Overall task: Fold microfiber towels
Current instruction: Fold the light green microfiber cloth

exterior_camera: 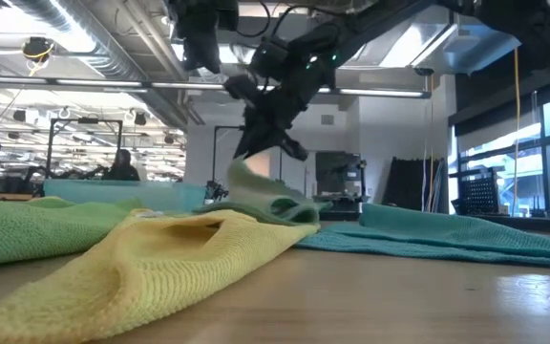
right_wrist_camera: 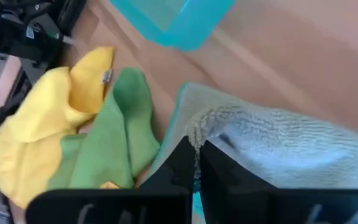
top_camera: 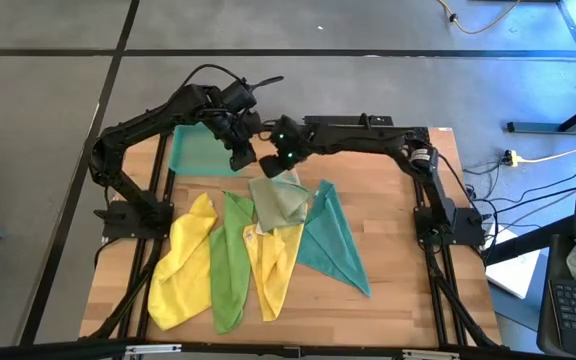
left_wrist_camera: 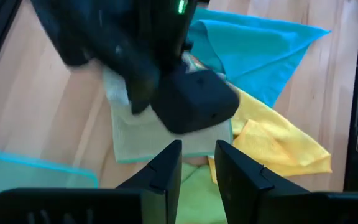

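My right gripper [top_camera: 284,166] is pinched shut on an edge of the pale olive towel [top_camera: 280,200], lifting that edge off the wooden table [top_camera: 398,270]; the rest of it lies on the towels below. My left gripper [top_camera: 243,158] hangs just beside it above the table, fingers [left_wrist_camera: 166,168] slightly apart, holding nothing. The teal tray [top_camera: 200,150] sits at the back of the table. In front, side by side: a yellow towel [top_camera: 183,262], a bright green towel [top_camera: 230,265], a second yellow towel [top_camera: 273,268], and a teal towel [top_camera: 330,240], all crumpled and overlapping.
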Robot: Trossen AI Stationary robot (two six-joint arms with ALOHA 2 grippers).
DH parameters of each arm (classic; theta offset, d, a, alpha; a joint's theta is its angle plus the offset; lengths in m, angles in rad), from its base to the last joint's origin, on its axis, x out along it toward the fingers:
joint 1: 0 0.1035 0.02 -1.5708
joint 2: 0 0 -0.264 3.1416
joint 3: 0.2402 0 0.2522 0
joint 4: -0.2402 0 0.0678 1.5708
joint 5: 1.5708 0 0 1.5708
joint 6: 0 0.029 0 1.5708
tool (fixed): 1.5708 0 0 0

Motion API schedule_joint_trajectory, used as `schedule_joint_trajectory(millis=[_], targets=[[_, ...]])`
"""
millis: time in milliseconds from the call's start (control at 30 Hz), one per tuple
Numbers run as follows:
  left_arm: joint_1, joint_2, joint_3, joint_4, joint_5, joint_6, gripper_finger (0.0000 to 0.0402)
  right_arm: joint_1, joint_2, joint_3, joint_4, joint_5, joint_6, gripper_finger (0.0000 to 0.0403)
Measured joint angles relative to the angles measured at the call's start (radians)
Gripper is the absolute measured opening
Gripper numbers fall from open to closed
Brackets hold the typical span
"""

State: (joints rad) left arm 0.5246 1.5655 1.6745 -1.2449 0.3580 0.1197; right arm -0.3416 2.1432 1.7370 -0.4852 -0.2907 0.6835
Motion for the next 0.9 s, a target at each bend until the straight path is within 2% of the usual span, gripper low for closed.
schedule_joint_trajectory(millis=[233, 533, 733, 800, 900], targets=[[0.005, -0.029, 0.0, -0.024, 0.004, 0.047, 0.0089, 0.029, 0.077, -0.001, 0.036, -0.059, 0.073, 0.0013], [0.015, -0.043, 0.0, -0.034, 0.003, 0.052, 0.0089, 0.032, 0.079, 0.0, 0.209, -0.023, 0.095, 0.0013], [0.014, -0.043, -0.001, -0.036, 0.003, 0.051, 0.0089, 0.032, 0.079, 0.0, 0.212, -0.026, 0.045, 0.0015], [0.015, -0.043, -0.001, -0.036, 0.002, 0.05, 0.0089, 0.032, 0.079, 0.0, 0.214, -0.05, 0.013, 0.0024], [0.015, -0.043, -0.001, -0.036, 0.0, 0.046, 0.0089, 0.032, 0.079, 0.0, 0.213, -0.079, -0.023, 0.006]])
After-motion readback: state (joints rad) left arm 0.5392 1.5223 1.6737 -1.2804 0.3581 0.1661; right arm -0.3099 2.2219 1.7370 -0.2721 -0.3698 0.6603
